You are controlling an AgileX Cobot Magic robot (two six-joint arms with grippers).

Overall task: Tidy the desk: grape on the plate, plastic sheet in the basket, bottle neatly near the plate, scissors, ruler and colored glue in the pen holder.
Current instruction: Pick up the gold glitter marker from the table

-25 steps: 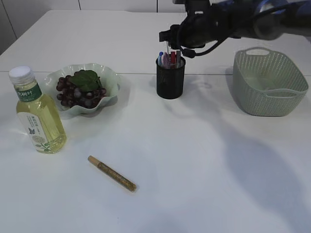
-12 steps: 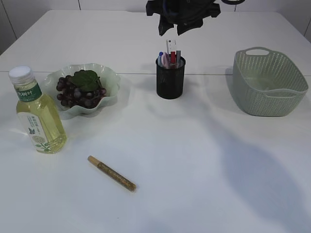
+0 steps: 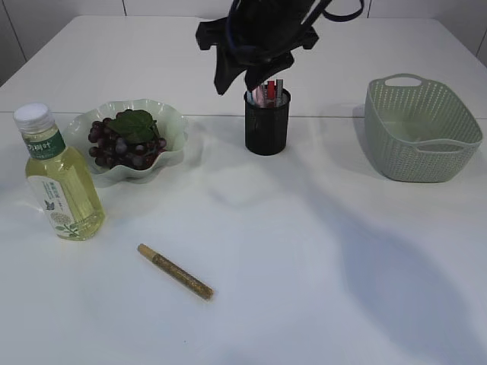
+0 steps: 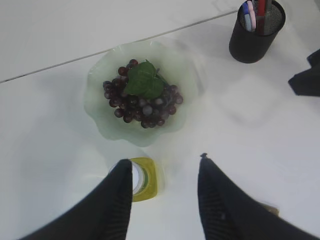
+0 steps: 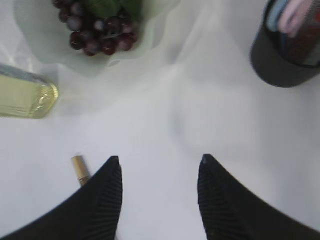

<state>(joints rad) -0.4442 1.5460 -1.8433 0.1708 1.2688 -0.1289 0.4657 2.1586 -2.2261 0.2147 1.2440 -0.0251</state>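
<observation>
The pen holder (image 3: 267, 122) rim is partly hidden behind the dark arm (image 3: 255, 38).

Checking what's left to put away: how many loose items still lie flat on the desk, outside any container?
1: the glue stick lies flat at the front, right of the bottle, which stands upright. Other small items may be hidden behind the arm.
</observation>
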